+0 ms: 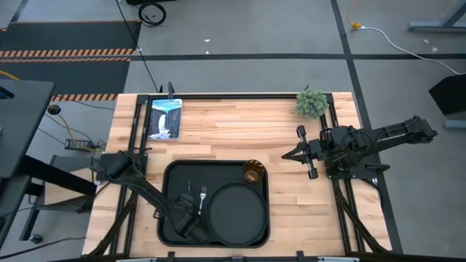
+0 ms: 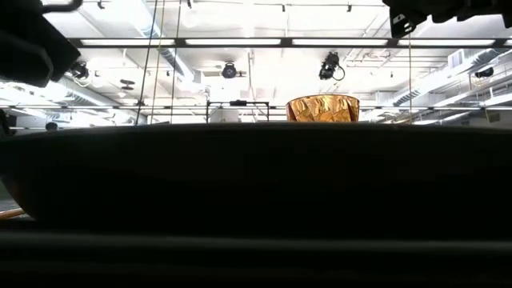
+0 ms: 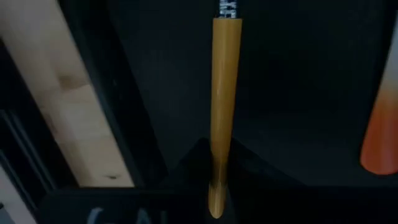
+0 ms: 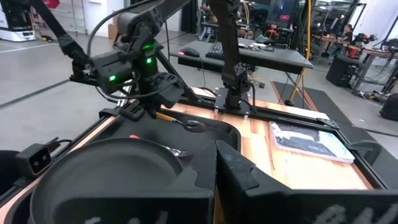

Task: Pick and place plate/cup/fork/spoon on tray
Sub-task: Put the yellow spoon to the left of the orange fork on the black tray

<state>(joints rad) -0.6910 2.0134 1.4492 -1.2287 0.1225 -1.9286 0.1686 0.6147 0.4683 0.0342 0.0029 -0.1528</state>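
The black tray [image 1: 169, 175] lies at the table's near middle. The round black plate [image 1: 237, 215] rests flat in its right half and also shows in the right wrist view [image 4: 99, 174]. The amber cup [image 1: 253, 172] stands upright in the tray's far right corner and rises behind the plate's rim in the low view [image 2: 322, 108]. The fork [image 1: 203, 195] lies on the tray floor left of the plate. My left gripper [image 1: 188, 207] is over the tray's left half, shut on the spoon [image 4: 186, 123]. My right gripper [image 1: 293, 154] is shut and empty above the table, right of the tray. My left gripper pinches the spoon's orange handle near its free end [image 3: 216, 180] between its two fingers. The fingers lie along the handle. The spoon sticks out about level toward the tray's far side, bowl [image 4: 196, 126] ahead, low over the tray floor; whether it touches the floor I cannot tell.
A small green plant [image 1: 312, 102] stands at the table's far right. A picture booklet [image 1: 164, 118] lies at the far left. Bare wood lies between them and the tray. The fork's orange handle [image 3: 379, 137] lies close beside the held spoon.
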